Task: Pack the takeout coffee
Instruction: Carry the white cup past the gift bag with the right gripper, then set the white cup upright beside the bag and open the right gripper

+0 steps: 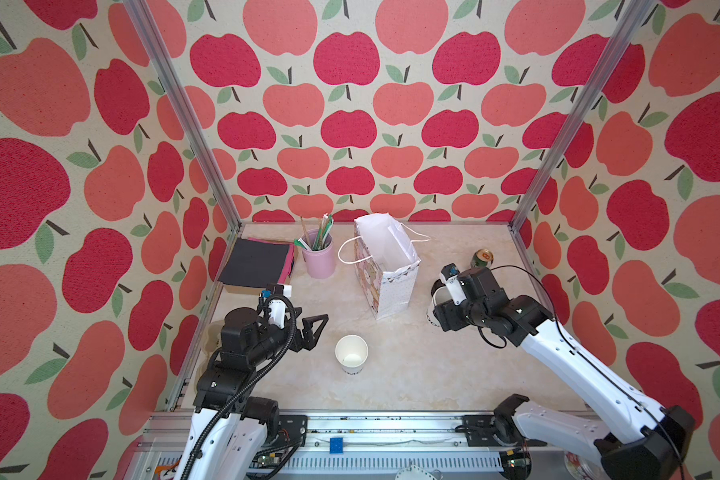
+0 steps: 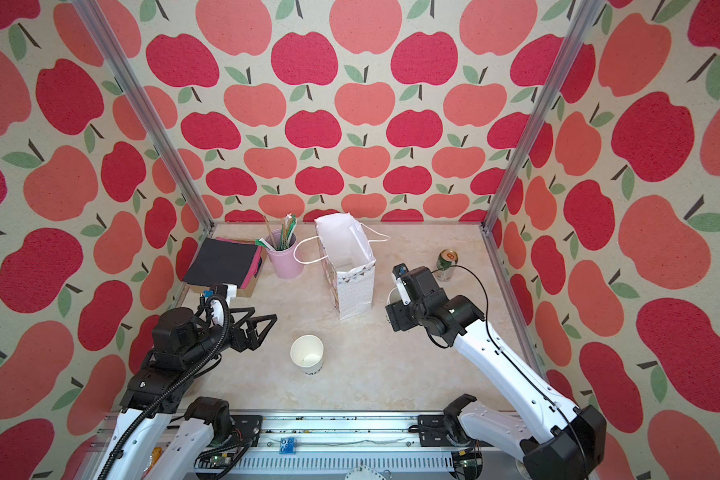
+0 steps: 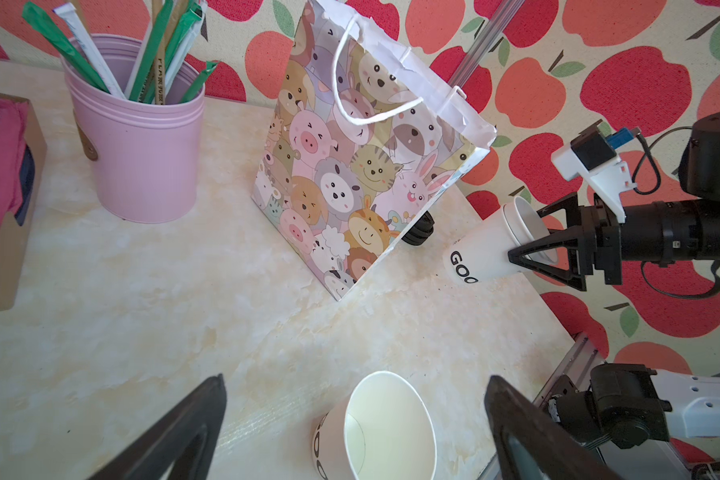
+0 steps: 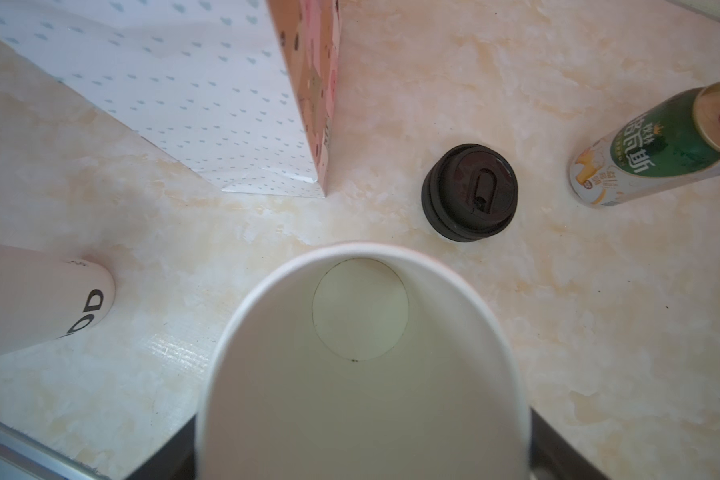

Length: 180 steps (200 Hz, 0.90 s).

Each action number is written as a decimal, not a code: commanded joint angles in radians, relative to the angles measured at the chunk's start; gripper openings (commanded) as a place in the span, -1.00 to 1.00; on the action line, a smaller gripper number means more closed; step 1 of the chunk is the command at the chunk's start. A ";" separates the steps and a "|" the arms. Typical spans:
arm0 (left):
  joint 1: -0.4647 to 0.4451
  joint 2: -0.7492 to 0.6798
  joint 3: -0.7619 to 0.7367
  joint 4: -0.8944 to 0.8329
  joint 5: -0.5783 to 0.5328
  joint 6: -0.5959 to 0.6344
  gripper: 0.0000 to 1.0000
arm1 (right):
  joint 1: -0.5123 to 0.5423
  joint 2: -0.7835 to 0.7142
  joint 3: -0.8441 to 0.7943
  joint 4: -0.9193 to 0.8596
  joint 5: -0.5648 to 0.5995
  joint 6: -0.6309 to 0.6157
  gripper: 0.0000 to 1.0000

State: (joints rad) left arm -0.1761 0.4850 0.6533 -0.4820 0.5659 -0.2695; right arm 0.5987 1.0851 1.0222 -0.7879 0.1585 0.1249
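Observation:
No lidded takeout coffee is in view. A single open white paper cup (image 1: 351, 354) (image 3: 387, 428) with dark lettering stands lidless at the front middle of the table. A stack of black sip lids stands on the table past the bag's corner. My left gripper (image 1: 314, 334) (image 3: 355, 380) hangs open just left of the single cup, touching nothing. My right gripper (image 3: 524, 232) (image 4: 362, 449) is shut on a tilted stack of nested white cups (image 3: 483, 249) (image 1: 440, 297), right of the cartoon-animal paper bag (image 1: 387, 266) (image 2: 346, 266), which stands open.
A green drink can (image 1: 482, 259) (image 4: 657, 145) stands at the back right near the wall post. A pink tub of wrapped straws (image 1: 319, 253) and a box of dark and pink napkins (image 1: 256, 262) are at the back left. The arm rail runs along the front.

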 commanded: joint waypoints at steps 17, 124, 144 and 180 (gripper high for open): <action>0.004 -0.006 -0.005 0.003 0.006 0.016 0.98 | -0.141 0.070 0.097 0.016 -0.088 -0.083 0.68; 0.002 -0.022 -0.007 0.008 0.011 0.013 0.98 | -0.359 0.524 0.487 0.119 -0.175 -0.142 0.69; 0.003 -0.022 -0.007 0.008 0.011 0.013 0.98 | -0.359 0.624 0.558 0.125 -0.171 -0.146 0.69; 0.001 -0.018 -0.009 0.009 0.014 0.012 0.98 | -0.360 0.802 0.706 0.102 -0.178 -0.148 0.70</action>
State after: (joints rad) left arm -0.1764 0.4717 0.6533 -0.4816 0.5663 -0.2699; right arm 0.2401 1.8046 1.6341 -0.6769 -0.0032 -0.0013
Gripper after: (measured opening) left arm 0.992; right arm 0.850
